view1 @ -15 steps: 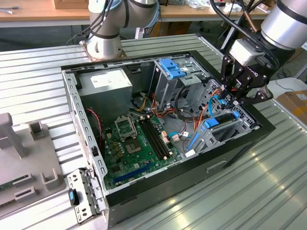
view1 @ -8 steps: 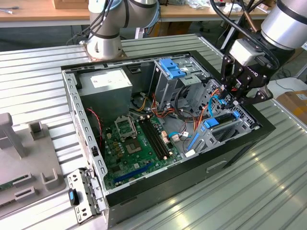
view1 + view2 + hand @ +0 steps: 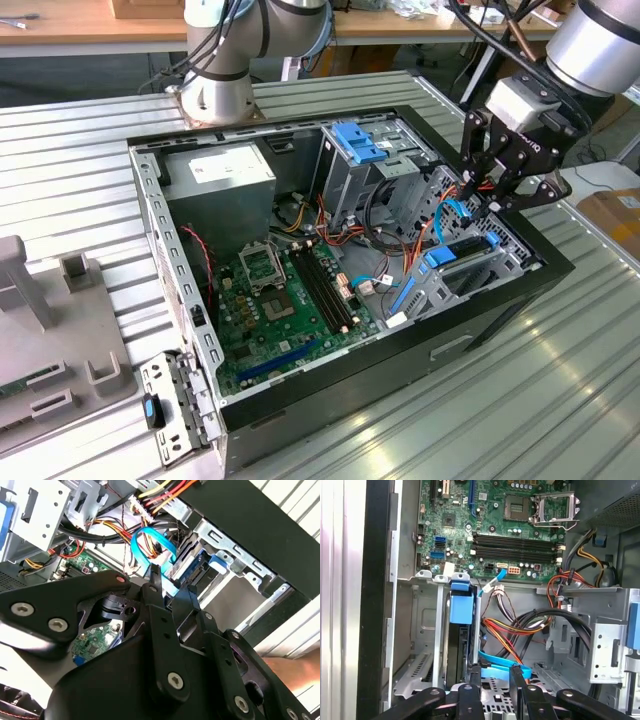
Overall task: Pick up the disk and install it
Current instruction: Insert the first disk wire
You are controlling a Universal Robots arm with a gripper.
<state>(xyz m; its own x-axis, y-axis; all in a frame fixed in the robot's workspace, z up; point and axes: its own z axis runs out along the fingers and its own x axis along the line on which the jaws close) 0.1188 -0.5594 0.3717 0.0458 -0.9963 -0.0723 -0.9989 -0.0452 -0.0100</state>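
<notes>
One gripper [image 3: 487, 208] in the exterior view, hanging over the corner of the open computer case [image 3: 350, 385] at the exterior view's right. Its fingers poke down beside a blue flat cable [image 3: 445, 222]. The disk [image 3: 462, 250] is already in the grey drive bay [image 3: 480, 278] right below, with its blue rails showing. There's lots of bare ribbed table [image 3: 520, 400] around the case.

Second wrist view: one finger [image 3: 156, 587] has its tip right at the blue flat cable's loop. The disk [image 3: 200, 567] sits just behind it in the bay, close to the case's black edge.

First wrist view: the gripper [image 3: 493, 672] is partway open and the blue flat cable crosses the gap, but I can't tell if it's pinched. The disk [image 3: 454, 650] stands on edge in the bay. There's free bay space on the case-wall side, a tangle of wires on the other, and the motherboard [image 3: 490, 525] beyond.
</notes>
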